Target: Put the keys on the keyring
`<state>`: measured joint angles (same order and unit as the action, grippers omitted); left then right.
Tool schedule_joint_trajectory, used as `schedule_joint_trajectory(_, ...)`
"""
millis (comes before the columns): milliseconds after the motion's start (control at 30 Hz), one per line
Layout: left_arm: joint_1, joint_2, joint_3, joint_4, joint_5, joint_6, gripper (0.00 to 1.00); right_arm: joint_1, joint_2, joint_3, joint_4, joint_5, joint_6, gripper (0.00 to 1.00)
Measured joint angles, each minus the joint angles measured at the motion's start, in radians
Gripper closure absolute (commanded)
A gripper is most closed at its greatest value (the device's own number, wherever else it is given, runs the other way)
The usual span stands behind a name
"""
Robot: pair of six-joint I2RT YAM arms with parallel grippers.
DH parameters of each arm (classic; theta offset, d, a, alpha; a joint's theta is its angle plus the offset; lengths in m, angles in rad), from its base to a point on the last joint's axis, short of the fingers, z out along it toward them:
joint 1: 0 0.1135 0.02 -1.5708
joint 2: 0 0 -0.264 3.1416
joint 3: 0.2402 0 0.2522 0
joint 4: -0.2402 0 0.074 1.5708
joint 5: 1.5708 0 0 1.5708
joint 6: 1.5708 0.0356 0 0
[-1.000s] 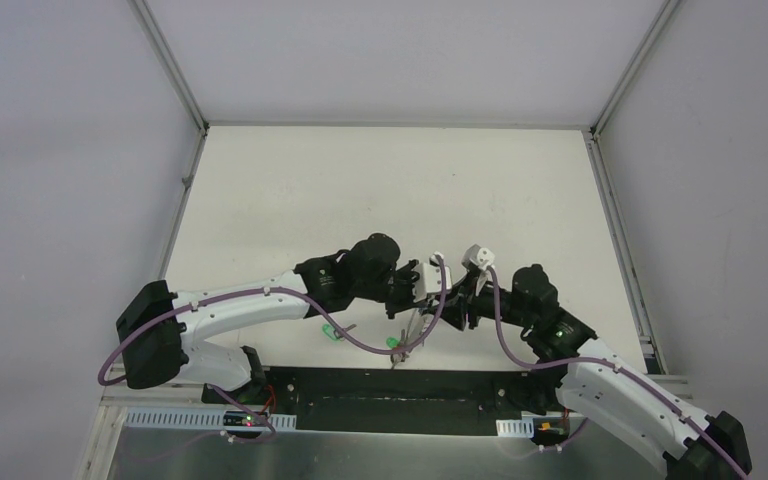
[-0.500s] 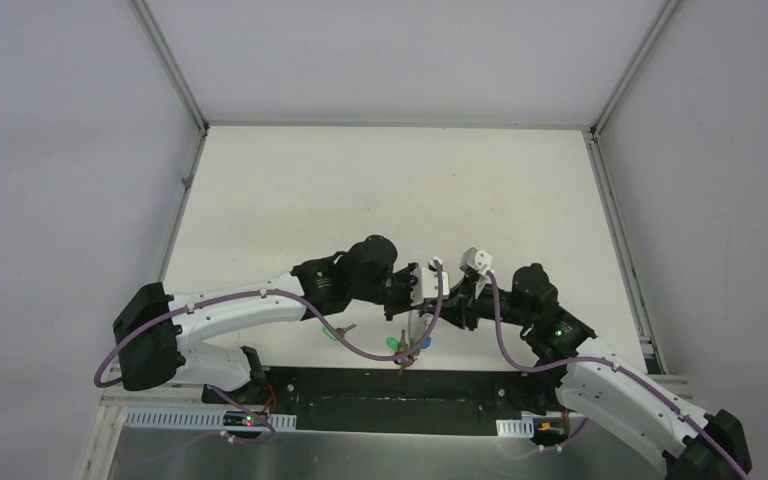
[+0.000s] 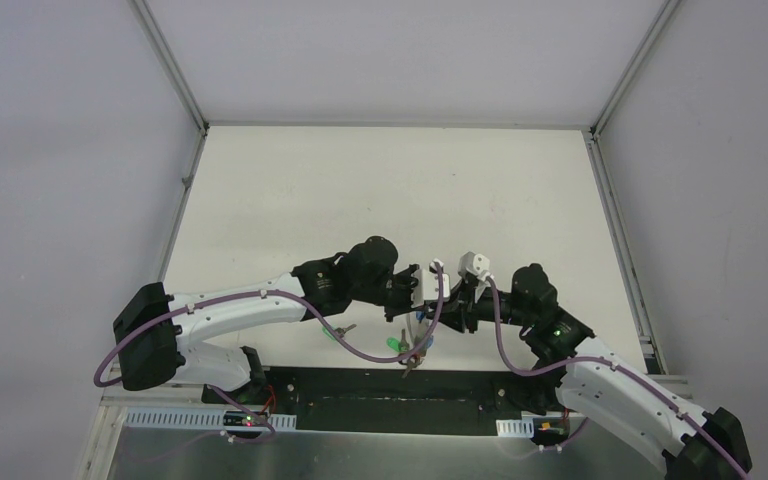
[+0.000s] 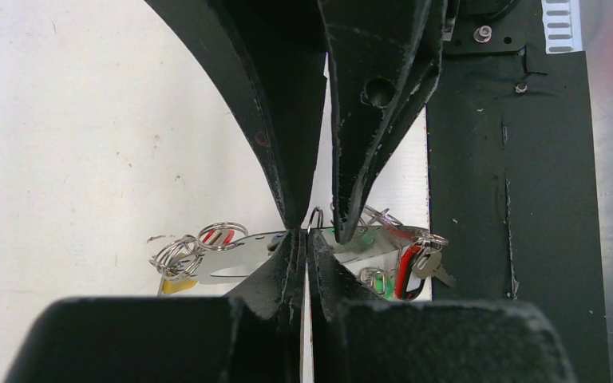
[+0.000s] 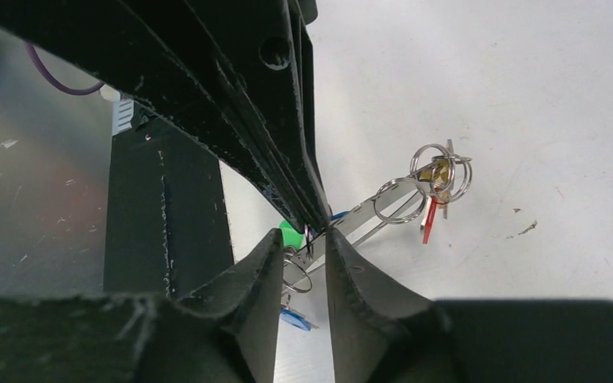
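My left gripper (image 3: 418, 292) is shut on the keyring (image 4: 235, 257), a shiny metal loop held just above the table's near edge. In the left wrist view, small split rings (image 4: 222, 234), a yellow tag (image 4: 174, 286) and a red tag (image 4: 407, 267) hang from it. My right gripper (image 5: 303, 234) meets the left one tip to tip. Its jaws stand narrowly apart around a small ring, beside a green tag (image 5: 290, 234). A blue-tagged key (image 5: 295, 319) dangles below the right fingers. A second green-tagged key (image 3: 330, 334) lies on the table under the left arm.
A black mat (image 3: 380, 385) runs along the near edge right below the hanging keys, with the metal base plate (image 3: 360, 450) beyond it. White walls and aluminium rails (image 3: 610, 230) frame the white table (image 3: 390, 190).
The right jaws have narrowed around the ring. Both grippers and the hanging keys have shifted slightly toward the near edge, and the blue tag now shows in the top view.
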<state>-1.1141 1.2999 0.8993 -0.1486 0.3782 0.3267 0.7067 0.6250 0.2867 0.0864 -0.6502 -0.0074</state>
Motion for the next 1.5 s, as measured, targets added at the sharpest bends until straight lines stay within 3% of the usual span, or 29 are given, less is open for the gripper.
schedule_joint_trajectory(100,0.0,0.0,0.0,0.0,0.0,0.002,1.0,0.0,0.009,0.0,0.006,-0.017,-0.01,0.69)
schedule_joint_trajectory(400,-0.006,-0.008,0.0,-0.008,0.0,0.003,1.0,-0.003,0.025,0.0,0.009,-0.037,-0.039,1.0)
schedule_joint_trajectory(767,-0.006,-0.014,0.0,-0.023,-0.002,0.003,1.0,-0.004,0.042,0.005,0.015,-0.046,-0.052,1.0)
schedule_joint_trajectory(1167,-0.006,-0.073,-0.006,0.002,-0.077,-0.052,0.45,-0.003,0.021,0.005,0.003,-0.029,-0.05,1.0)
schedule_joint_trajectory(1367,0.005,-0.178,-0.067,0.083,-0.133,-0.147,0.38,-0.003,0.009,0.005,-0.004,-0.023,-0.046,1.0)
schedule_joint_trajectory(1500,0.087,-0.266,-0.143,0.158,-0.09,-0.24,0.39,-0.003,-0.003,0.005,-0.01,-0.02,-0.043,1.0)
